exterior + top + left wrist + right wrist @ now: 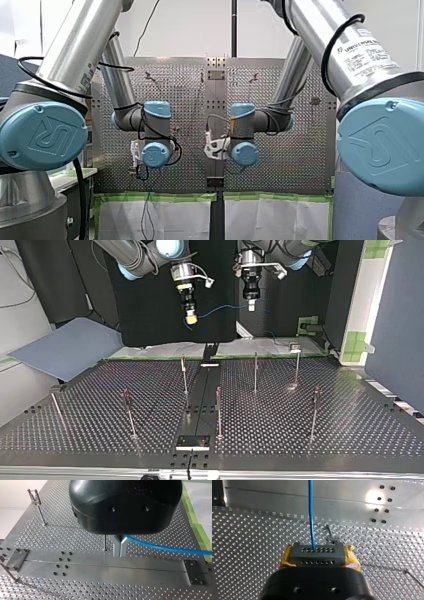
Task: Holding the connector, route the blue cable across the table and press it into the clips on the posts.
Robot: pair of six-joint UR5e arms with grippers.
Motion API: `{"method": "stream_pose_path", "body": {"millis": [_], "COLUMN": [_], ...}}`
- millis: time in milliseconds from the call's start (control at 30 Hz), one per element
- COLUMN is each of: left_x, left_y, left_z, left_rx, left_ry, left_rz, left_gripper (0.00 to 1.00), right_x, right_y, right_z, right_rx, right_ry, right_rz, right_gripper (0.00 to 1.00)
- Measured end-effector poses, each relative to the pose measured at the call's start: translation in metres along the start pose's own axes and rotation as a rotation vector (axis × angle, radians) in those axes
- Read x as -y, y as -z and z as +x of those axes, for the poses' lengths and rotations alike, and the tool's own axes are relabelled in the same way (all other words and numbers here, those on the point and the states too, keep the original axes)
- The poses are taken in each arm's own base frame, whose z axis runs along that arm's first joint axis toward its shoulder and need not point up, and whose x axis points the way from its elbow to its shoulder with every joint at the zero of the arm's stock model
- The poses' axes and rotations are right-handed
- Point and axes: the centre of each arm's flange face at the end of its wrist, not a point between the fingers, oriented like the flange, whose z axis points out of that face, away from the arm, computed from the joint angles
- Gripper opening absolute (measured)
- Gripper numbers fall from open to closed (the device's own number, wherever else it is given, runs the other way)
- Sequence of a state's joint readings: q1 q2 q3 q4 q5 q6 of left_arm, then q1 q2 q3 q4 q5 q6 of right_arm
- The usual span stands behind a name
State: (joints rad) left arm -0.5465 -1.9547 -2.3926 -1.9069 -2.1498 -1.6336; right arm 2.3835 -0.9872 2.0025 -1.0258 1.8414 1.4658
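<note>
Standing on perf. table (pixel 350 430), thin posts (pixel 255 372); black backdrop (pixel 145 315).

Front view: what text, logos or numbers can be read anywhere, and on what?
"UNIVERSAL ROBOTS": label on my right arm's tube; smaller print below unreadable.
"UR" logo: embossed on both near blue joint caps.
Marks on my left arm's tube: too blurred.
Wrist and top views: none.

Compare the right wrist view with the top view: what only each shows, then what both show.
Only the right wrist view: the grey connector with its rows of holes, the blue cable entering one. Only the top view: my left gripper, the cable strung from it to my right gripper. Both: the cable, my right gripper, posts, the table.
</note>
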Motion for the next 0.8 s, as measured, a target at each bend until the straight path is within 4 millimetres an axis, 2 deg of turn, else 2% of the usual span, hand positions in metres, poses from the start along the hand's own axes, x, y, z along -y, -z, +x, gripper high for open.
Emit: {"method": "stream_pose_path", "body": {"millis": [167,367,800], "left_x": [0.000,0.000,-0.001], "left_y": [0.000,0.000,0.005], "left_z": [0.000,0.000,0.004], "left_rx": [0.000,0.000,-0.006], "left_ry": [0.000,0.000,0.003], "left_rz": [0.000,0.000,0.000], "left_gripper": [0.00,0.00,0.00], "right_x": [0.020,0.025,0.023], "right_y": [0.011,0.024,0.035], "right_z": [-0.019,-0.043,-0.053], "right_rx": [0.060,0.145,0.243], "right_ry": [0.023,0.051,0.081], "right_rz": [0.038,0.060,0.069], "right_gripper": [0.00,0.00,0.00]}}
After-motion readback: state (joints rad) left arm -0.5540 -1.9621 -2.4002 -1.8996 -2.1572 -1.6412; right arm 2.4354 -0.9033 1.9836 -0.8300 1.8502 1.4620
